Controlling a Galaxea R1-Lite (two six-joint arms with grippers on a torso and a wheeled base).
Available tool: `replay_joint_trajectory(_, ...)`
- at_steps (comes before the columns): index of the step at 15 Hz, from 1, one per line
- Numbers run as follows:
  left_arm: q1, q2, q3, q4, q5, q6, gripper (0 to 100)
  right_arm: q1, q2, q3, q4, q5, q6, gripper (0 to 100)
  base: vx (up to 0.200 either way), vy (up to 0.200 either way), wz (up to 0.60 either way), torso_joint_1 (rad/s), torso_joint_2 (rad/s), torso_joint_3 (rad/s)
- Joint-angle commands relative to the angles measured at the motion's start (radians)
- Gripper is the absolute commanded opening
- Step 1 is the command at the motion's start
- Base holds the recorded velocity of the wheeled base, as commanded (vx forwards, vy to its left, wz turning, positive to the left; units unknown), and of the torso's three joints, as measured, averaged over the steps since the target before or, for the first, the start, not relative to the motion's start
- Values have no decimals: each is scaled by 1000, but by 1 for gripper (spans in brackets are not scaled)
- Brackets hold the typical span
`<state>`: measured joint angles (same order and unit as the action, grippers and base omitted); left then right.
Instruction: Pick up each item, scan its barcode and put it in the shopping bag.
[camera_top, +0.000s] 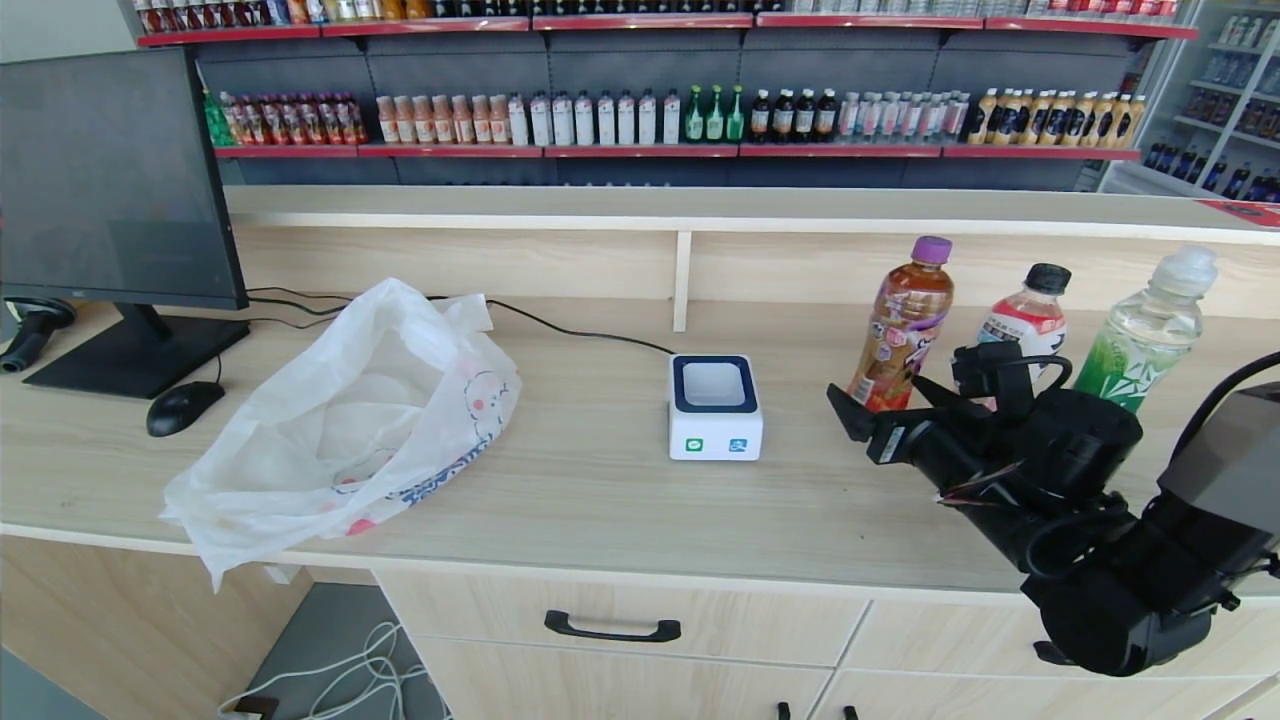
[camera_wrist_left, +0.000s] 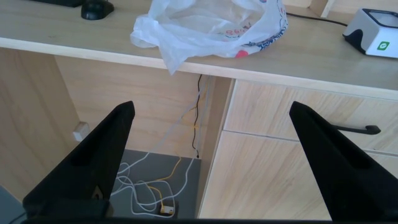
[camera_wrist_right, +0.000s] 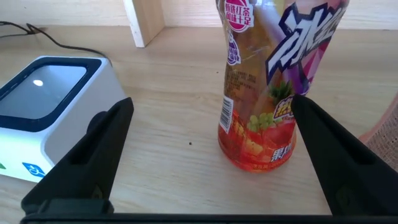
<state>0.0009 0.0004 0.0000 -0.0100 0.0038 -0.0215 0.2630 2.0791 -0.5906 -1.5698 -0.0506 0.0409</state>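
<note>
right gripper: gapes wide just before purple-capped bottle | bottle: stands upright on counter, right of scanner — shopping bag slumps left | left gripper: spread apart in front of counter edge

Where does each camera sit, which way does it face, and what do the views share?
Head view: on the robot's head, looking forward and down at the counter with shopping bag, scanner and bottles; the right arm shows.
Left wrist view: on the left wrist, in front of the counter's edge, facing the drawer fronts; its open fingers show.
Right wrist view: on the right wrist, low over the counter, facing the purple-capped bottle; its open fingers show.
Shared: all three show the scanner.
</note>
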Motion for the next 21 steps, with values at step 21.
replay_joint_trajectory(21,-1,0,0,-2,-1,3,100,-41,13,-26,-1,-3,-47,100,0,0,0,0,0,0)
